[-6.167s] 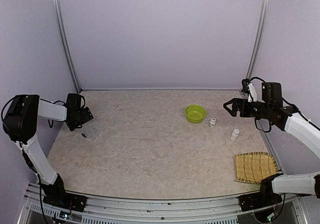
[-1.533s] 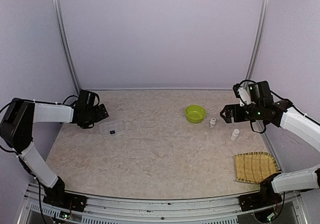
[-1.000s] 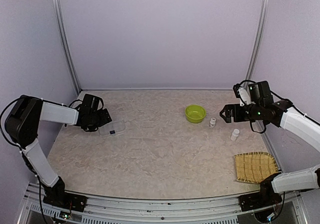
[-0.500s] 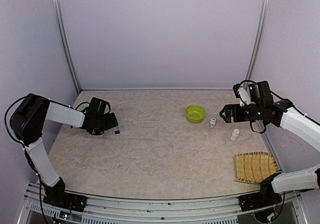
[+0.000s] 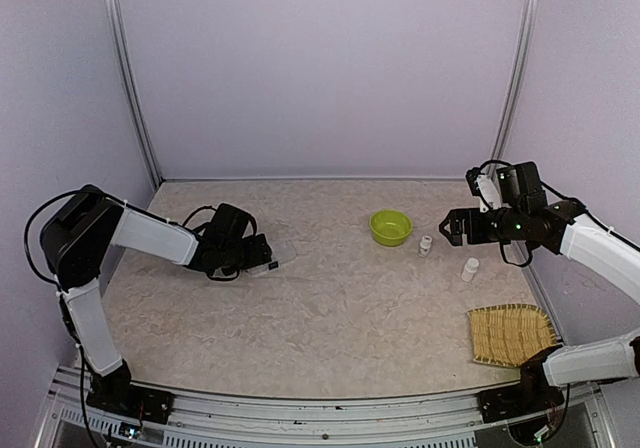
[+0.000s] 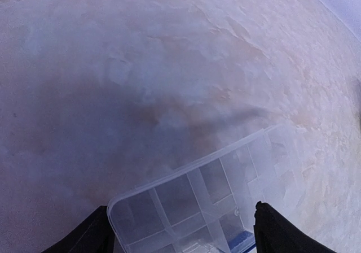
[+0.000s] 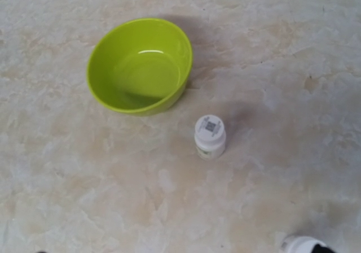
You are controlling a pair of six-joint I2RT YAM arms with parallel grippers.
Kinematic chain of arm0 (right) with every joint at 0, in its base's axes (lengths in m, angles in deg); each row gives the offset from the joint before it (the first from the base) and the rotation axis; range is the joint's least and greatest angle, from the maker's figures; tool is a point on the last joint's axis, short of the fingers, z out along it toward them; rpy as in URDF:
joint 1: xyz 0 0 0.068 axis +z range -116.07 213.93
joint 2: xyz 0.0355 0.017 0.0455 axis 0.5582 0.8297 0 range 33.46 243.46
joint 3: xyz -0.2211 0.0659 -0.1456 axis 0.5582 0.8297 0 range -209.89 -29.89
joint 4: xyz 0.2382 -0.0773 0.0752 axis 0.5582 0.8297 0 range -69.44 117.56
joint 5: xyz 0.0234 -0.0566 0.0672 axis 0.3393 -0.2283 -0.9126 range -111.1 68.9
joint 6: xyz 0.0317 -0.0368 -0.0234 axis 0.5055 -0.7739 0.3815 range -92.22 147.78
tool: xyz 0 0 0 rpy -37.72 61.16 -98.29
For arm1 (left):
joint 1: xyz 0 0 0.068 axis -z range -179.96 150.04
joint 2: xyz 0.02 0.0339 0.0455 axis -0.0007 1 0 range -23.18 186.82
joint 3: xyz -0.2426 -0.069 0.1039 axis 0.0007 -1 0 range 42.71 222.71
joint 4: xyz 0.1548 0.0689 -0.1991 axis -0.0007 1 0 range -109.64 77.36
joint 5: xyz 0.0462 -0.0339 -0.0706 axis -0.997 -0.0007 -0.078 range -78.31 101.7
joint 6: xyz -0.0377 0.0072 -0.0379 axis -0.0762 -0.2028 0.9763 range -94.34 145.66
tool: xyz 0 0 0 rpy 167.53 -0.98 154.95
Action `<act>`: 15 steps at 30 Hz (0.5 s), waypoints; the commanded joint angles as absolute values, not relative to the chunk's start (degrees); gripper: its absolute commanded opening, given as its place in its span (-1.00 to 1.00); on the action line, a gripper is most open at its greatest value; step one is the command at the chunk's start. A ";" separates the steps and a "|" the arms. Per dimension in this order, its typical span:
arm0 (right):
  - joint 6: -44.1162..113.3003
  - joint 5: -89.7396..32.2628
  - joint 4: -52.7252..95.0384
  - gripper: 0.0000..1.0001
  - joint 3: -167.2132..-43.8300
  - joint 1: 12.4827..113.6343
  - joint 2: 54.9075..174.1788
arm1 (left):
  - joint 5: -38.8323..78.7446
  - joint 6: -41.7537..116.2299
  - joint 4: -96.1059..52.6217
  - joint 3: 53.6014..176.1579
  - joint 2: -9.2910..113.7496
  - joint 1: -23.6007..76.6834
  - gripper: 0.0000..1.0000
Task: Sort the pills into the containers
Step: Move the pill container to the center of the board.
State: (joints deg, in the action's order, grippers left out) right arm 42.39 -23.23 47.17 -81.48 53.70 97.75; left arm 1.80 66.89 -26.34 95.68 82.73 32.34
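Note:
The containers are the compartments of a clear plastic pill box [image 5: 274, 256] [image 6: 186, 193], which sits left of the table's centre. My left gripper [image 5: 256, 258] [image 6: 181, 229] holds it across its width, one black finger [image 6: 93, 233] on each long side. The compartments I can see look bare, apart from a blue label [image 6: 243, 241] at the near end. No pills show in any view. My right gripper [image 5: 452, 227] hovers open at the right, above a small white bottle [image 5: 425, 245] [image 7: 210, 136] and holding nothing.
A lime-green bowl [image 5: 390, 227] [image 7: 139, 65] stands just left of that bottle. A second white bottle [image 5: 469, 268] [image 7: 302, 245] stands nearer the right edge. A woven bamboo tray [image 5: 510, 333] lies at the front right.
My left arm has moved steadily rightward from the left edge toward the table's middle, and the pill box has moved with it. The right arm has stayed still for the last second.

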 commanded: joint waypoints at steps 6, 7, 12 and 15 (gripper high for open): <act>41.92 -22.79 46.25 1.00 -80.30 54.06 96.64 | 2.91 68.95 -24.62 101.34 89.40 39.71 0.67; 41.74 -22.70 46.43 1.00 -80.28 54.06 96.48 | 2.94 68.84 -24.46 101.75 89.49 40.15 0.67; 41.04 -22.60 46.80 1.00 -79.89 54.06 95.62 | 2.00 66.52 -24.23 102.20 86.95 40.93 0.74; 40.40 -22.91 46.66 1.00 -79.10 54.06 95.22 | 0.54 60.59 -25.13 102.45 84.70 40.91 0.96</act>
